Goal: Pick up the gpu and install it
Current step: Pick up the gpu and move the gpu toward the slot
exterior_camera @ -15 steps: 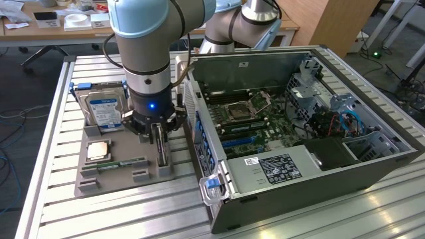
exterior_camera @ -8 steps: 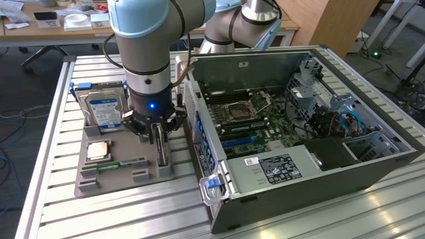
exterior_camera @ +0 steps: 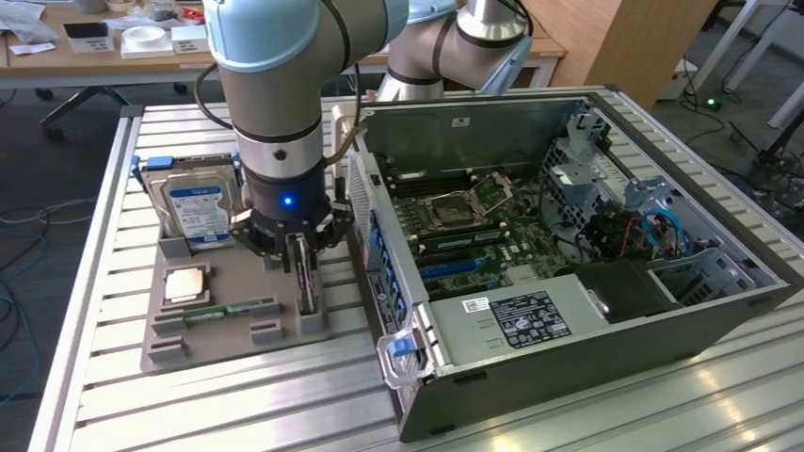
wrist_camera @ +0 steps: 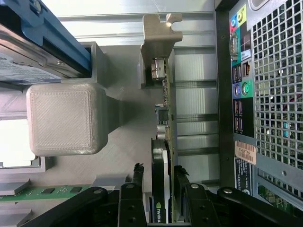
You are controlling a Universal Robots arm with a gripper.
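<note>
My claw [wrist_camera: 158, 174] is gripping, its black fingers on either side of the gpu [wrist_camera: 162, 142]. The gpu is a thin green-and-black card with a silver bracket, standing on edge in a ridged grey plastic tray [exterior_camera: 239, 331]. My fingers hide part of its length. An open metal computer case [exterior_camera: 566, 311] sits just beside the tray.

Bright, even light fills the exterior view; glare streaks the aluminium table [exterior_camera: 722, 391]. In the wrist view the table's slats wash out white; the grey block [wrist_camera: 64, 118] casts a soft shadow.
</note>
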